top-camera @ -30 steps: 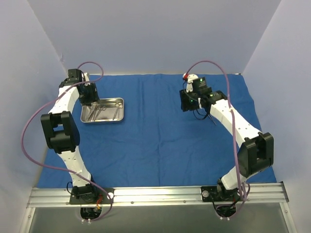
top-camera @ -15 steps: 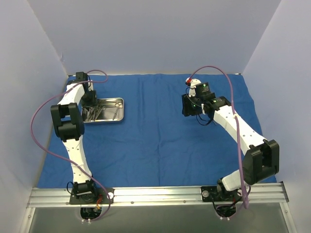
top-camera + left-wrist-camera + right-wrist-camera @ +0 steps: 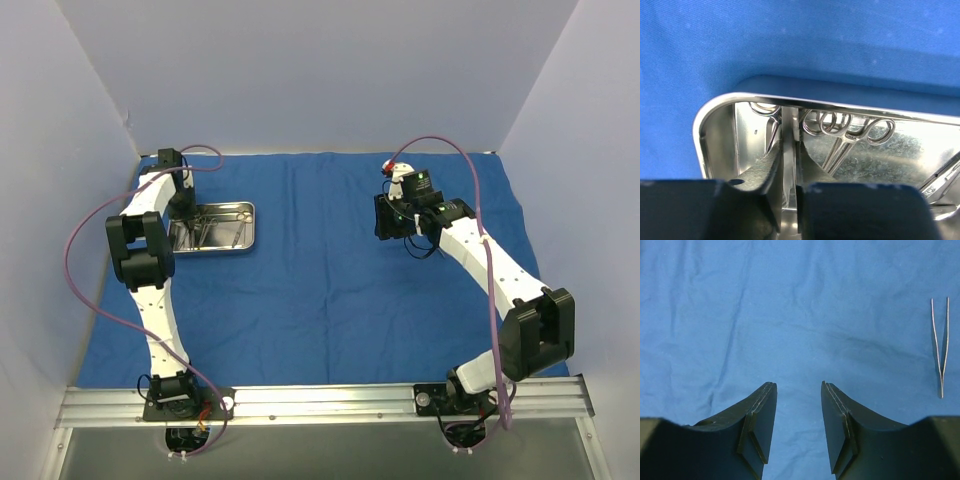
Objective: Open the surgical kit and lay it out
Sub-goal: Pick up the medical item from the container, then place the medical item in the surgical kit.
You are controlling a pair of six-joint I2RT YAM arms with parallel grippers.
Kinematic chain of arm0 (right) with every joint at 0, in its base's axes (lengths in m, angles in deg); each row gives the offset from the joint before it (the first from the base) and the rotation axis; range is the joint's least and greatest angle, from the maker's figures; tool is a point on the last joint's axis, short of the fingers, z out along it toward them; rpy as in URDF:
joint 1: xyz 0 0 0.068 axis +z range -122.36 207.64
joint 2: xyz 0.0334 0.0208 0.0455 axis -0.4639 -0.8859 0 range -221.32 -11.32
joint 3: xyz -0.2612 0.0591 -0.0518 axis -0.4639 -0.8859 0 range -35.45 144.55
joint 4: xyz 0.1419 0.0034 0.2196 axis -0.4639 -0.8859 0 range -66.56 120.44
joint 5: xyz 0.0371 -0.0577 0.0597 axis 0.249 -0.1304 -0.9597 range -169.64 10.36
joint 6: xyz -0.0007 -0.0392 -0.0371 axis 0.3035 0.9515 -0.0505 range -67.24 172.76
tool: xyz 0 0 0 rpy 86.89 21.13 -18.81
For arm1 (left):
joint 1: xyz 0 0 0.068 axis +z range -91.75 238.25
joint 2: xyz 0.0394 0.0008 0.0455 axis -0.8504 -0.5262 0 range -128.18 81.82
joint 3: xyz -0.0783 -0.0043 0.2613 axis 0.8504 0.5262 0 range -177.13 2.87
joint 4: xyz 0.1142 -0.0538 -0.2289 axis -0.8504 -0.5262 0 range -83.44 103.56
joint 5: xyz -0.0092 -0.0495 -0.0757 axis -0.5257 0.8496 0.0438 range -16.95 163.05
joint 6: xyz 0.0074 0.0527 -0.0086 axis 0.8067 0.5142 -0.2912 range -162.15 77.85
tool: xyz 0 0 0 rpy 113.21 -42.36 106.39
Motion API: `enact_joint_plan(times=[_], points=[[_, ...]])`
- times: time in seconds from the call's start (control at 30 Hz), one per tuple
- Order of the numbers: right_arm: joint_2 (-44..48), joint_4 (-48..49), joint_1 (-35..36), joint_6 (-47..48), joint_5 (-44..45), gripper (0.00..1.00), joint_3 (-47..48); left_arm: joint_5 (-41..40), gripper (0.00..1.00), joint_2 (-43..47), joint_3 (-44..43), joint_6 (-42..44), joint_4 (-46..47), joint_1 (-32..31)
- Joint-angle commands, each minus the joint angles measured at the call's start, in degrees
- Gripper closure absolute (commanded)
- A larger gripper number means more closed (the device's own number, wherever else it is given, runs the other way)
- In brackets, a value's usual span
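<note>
One blue cloth [image 3: 330, 290] over the surface. One steel tray [image 3: 248, 230], ten o'clock on the cloth. Inside it, at least three ring-handled instruments [image 3: 837, 150], overlapping, exact number unclear. One pair of tweezers [image 3: 941, 382], three o'clock in the right wrist view. Two claws: left claw [image 3: 790, 165], right claw [image 3: 799, 390].

Left gripper [image 3: 790, 151] has dipped into the tray [image 3: 715, 107] at its 9 o'clock end, jaws pinching in on a thin steel instrument [image 3: 790, 125]; right arm [image 3: 482, 255] has drifted toward 3 o'clock.
</note>
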Motion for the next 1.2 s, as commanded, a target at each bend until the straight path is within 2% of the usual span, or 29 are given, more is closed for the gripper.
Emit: enact_joint_plan(times=[0.0, 0.13, 0.37, 0.47, 0.57, 0.6, 0.7, 0.73, 0.8, 0.9, 0.97, 1.17], points=[[2.4, -0.3, -0.2, -1.0, 0.8, 0.59, -0.4, 0.7, 0.89, 1.3, -0.8, 0.3, -0.4, -0.1], [2.6, 0.4, -0.2, -1.2, 0.8, 0.59, -0.3, 0.6, 0.98, 3.8, -3.3, -1.3, -2.9, 0.1], [-0.4, -0.1, -0.2, -0.5, 0.8, 0.58, 2.2, 2.7, 0.98, 8.8, -7.3, -3.5, -8.1, 0.7], [-1.7, 0.4, -0.1, -0.5, 0.1, 0.58, 3.6, 7.7, 0.98, 12.6, -5.0, -4.1, -7.7, 0.7], [-3.0, 1.0, -0.1, 0.2, -3.5, 0.58, 6.1, 18.9, 0.98, 17.7, -1.6, -4.3, -5.5, 0.7], [-3.4, 1.1, -0.4, 1.1, -8.5, 0.58, 7.1, 28.4, 0.98, 20.5, 1.8, -4.8, -2.6, 0.4], [-5.8, 2.0, -0.5, 2.9, -18.9, 0.57, 11.4, 41.1, 0.98, 25.5, 9.3, -7.1, 4.5, -0.5], [-6.8, 2.4, -0.6, 1.9, -24.4, 0.57, 12.9, 47.8, 0.98, 26.9, 11.2, -8.9, 6.5, -1.9], [-10.5, 2.7, -0.8, -3.4, -27.5, 0.57, 18.0, 51.4, 0.98, 29.9, 15.2, -10.3, 10.3, -3.9], [-15.0, 7.4, -1.4, -9.6, -37.5, 0.55, 21.4, 58.4, 0.98, 33.3, 18.6, -12.6, 15.8, -9.1], [-16.8, 13.5, -1.2, -15.5, -45.3, 0.54, 21.8, 61.8, 0.98, 34.9, 22.4, -15.7, 19.7, -12.3], [-16.5, 26.5, -0.4, -23.1, -55.5, 0.53, 18.7, 67.6, 0.98, 36.8, 28.9, -27.1, 37.5, -17.9]])
